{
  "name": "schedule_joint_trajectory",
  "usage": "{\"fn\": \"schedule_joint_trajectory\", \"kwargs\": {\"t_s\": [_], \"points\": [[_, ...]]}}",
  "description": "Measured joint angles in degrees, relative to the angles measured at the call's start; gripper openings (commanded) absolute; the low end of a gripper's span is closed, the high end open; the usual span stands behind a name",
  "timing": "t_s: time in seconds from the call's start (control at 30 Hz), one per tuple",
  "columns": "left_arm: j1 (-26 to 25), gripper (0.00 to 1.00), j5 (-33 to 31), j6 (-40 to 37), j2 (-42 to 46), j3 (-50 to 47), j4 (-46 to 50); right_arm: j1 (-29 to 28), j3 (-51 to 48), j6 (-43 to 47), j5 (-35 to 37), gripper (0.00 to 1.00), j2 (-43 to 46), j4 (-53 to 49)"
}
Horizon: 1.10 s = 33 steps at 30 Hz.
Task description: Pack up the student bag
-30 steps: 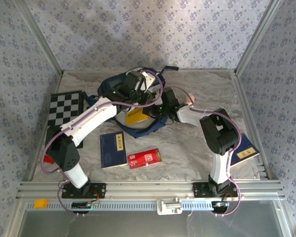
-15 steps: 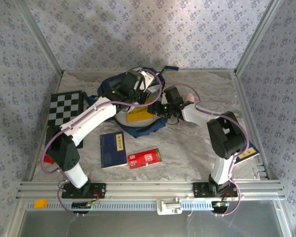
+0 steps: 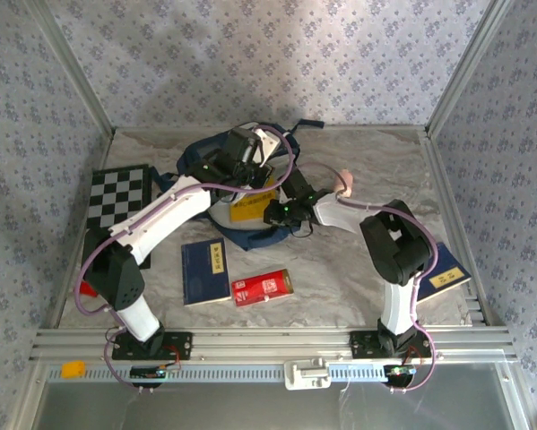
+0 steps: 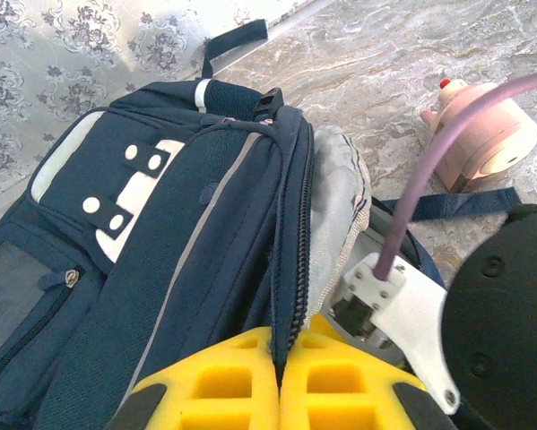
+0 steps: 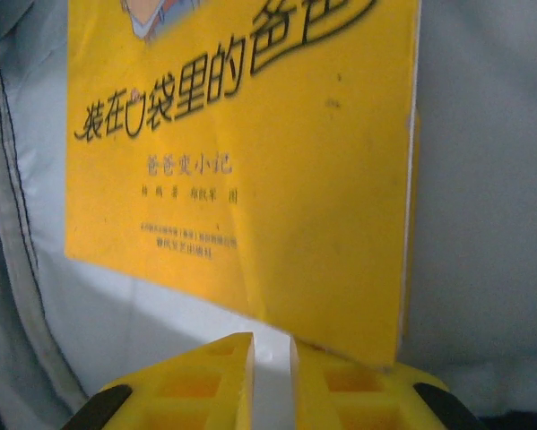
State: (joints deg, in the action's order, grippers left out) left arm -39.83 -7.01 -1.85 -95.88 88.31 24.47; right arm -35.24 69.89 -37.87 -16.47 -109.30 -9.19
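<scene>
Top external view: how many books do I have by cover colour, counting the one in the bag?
Yellow books: 1, inside the open student bag, yellow book
Dark blue books: 2, one in front of the bag, one under the right arm
Total: 3

The student bag point(image 4: 187, 233) is matt woven cloth; the yellow book point(image 5: 250, 152) glossy paper.

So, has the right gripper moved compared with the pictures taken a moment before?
Yes. In the top view the right gripper has gone left since half a second ago, away from the pink toy and over the yellow book in the student bag.
</scene>
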Motion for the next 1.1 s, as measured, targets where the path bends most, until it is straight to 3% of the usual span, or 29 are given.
{"fn": "schedule_joint_trajectory", "kwargs": {"t_s": [0.43,0.57,0.83,0.9,1.1], "points": [[0.11,0.00,1.40,-0.02,0.11,0.00,0.13,0.94,3.54,3.72,7.06,0.19,-2.25,5.51],[0.11,0.00,1.40,-0.02,0.22,0.00,0.17,1.42,1.38,3.91,6.23,0.31,-0.57,7.50],[0.09,0.00,2.32,1.62,1.09,-3.37,-0.42,1.84,-10.60,4.31,6.69,0.40,21.44,3.17],[0.09,0.00,3.69,3.30,1.40,-5.31,-0.98,3.17,-11.30,4.20,7.65,0.49,27.08,-0.72],[-1.42,0.01,6.95,8.48,1.57,-11.28,-3.02,9.40,-14.43,3.87,12.68,0.62,40.68,-14.99]]}}
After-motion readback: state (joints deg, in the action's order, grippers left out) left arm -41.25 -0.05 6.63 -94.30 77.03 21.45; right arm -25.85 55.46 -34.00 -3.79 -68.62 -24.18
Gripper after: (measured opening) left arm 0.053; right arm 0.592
